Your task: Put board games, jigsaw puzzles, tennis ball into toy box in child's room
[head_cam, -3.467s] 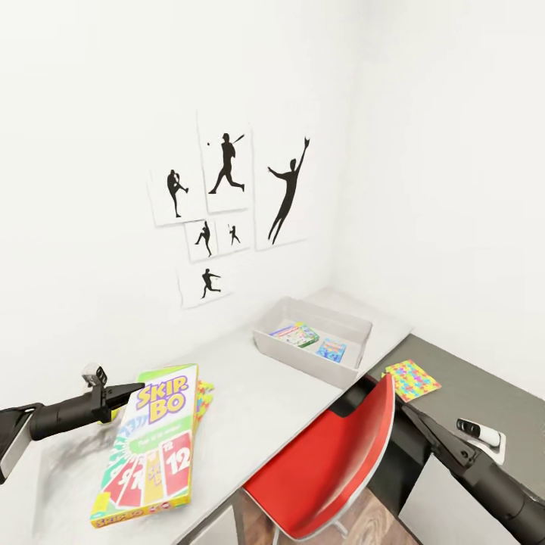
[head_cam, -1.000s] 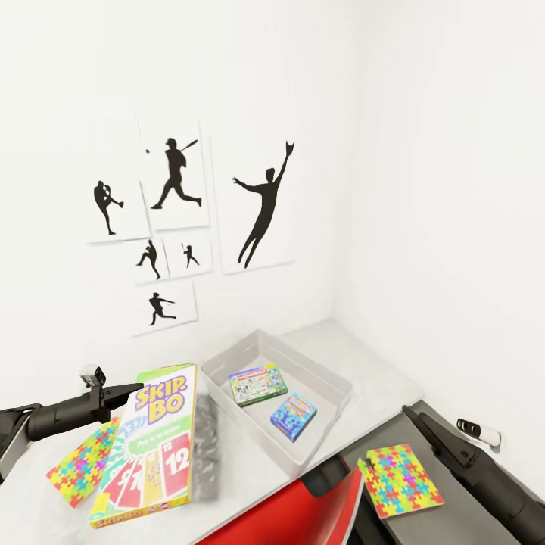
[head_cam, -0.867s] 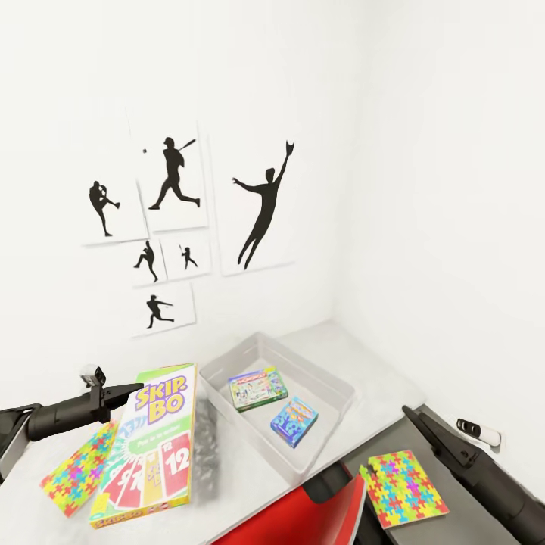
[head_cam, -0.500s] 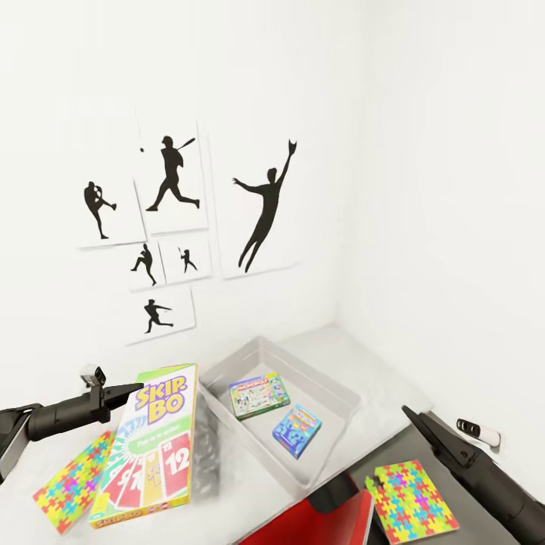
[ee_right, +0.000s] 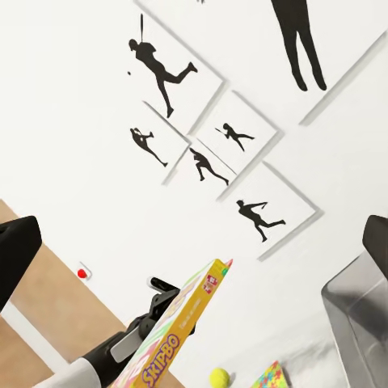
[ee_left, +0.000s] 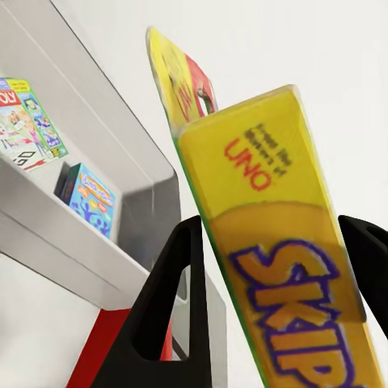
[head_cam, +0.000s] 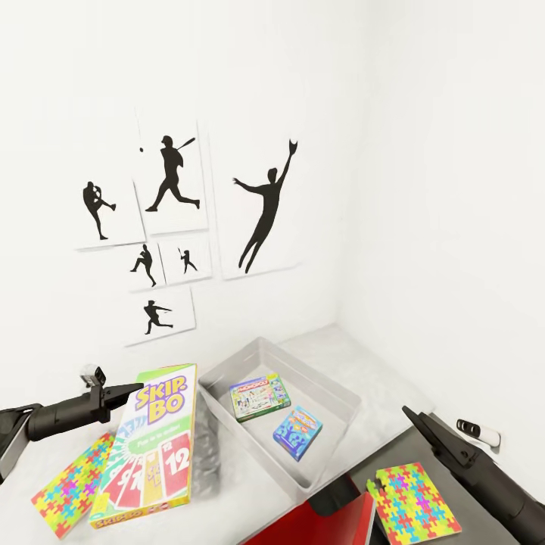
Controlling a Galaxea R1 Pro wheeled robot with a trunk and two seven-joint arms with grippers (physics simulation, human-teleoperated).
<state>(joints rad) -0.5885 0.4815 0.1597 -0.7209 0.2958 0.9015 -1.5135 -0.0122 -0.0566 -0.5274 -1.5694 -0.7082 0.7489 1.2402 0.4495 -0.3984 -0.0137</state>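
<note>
Since half a second ago the whole head view has drifted slightly, so the camera is taken to have moved; the Skip-Bo box (head_cam: 149,446) is held at the same spot in that view, while the toy box (head_cam: 331,443) and the puzzle at the lower right have slid a little within it.

The Skip-Bo box (yellow-green, with red and white cards printed on it) is clamped at its upper left edge between the two black fingers (ee_left: 174,307) of the left gripper (head_cam: 130,391), and is carried above the light grey table (head_cam: 250,492), just beside the toy box's near corner. The left arm is stretched in level from the left edge of the head view. In the left wrist view the box's yellow end is seen between the fingers, one on each face.

Three board games are counted: the held one and two lying flat inside the toy box, a Monopoly box (head_cam: 260,396) and a smaller blue game box (head_cam: 298,432). Two jigsaw puzzles are counted: one (head_cam: 70,484) on the table partly under the held box, the other (head_cam: 415,503) on the lower dark-grey section. One tennis ball (ee_right: 219,377) is seen in the right wrist view, below the held box.

The right gripper (head_cam: 418,421) is pointed up and leftward from the lower right, its fingers set wide apart and clear of everything. Six black silhouette pictures (head_cam: 264,204) are hung on the wall, and a red chair (head_cam: 318,528) is tucked at the table edge.
</note>
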